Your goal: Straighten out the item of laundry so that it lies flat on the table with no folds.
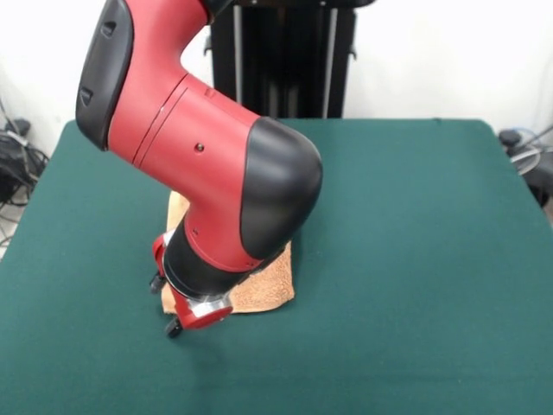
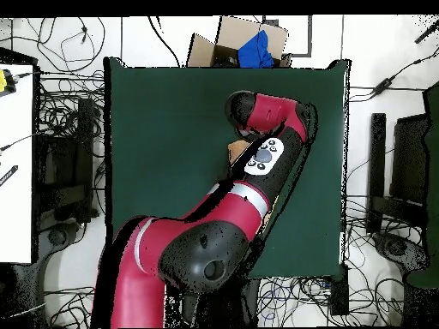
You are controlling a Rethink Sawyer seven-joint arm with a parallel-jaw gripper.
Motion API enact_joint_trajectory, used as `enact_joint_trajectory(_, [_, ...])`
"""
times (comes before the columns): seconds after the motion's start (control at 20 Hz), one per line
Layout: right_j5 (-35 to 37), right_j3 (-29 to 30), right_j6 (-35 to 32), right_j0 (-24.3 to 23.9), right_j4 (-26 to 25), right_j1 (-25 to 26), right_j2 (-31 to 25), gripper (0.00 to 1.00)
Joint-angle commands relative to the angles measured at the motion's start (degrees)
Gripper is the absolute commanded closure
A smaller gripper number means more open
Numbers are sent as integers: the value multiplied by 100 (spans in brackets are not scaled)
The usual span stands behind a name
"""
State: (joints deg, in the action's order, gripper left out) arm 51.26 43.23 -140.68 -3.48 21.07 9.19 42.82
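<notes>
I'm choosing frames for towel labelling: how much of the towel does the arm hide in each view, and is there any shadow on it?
Front view: the arm covers most of the towel, leaving a lower corner and a top strip; arm shadow darkens its near edge. Overhead view: only a small sliver of towel shows beside the arm.

Nubby terry towel (image 1: 270, 290); matt felt table (image 1: 415, 259)

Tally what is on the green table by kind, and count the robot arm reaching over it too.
Towels: 1, the tan towel, mostly hidden under the arm.
Robot arms: 1, the red and black arm, with its gripper down at the towel's near edge.
Tables: 1, the green table.
Total: 3.
</notes>
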Motion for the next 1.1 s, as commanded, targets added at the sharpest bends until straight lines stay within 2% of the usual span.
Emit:
enact_joint_trajectory(0.05, [35, 598, -2, -67, -144, -118, -949, 0])
enact_joint_trajectory(0.5, [164, 749, -9, -30, -224, -283, -1084, 0])
enact_joint_trajectory(0.75, [154, 699, -15, -61, -266, -240, -1120, 0])
enact_joint_trajectory(1.0, [645, 417, 105, -136, -289, -116, -1052, 0])
enact_joint_trajectory(1.1, [579, 437, 115, -148, -283, -98, -1090, 0])
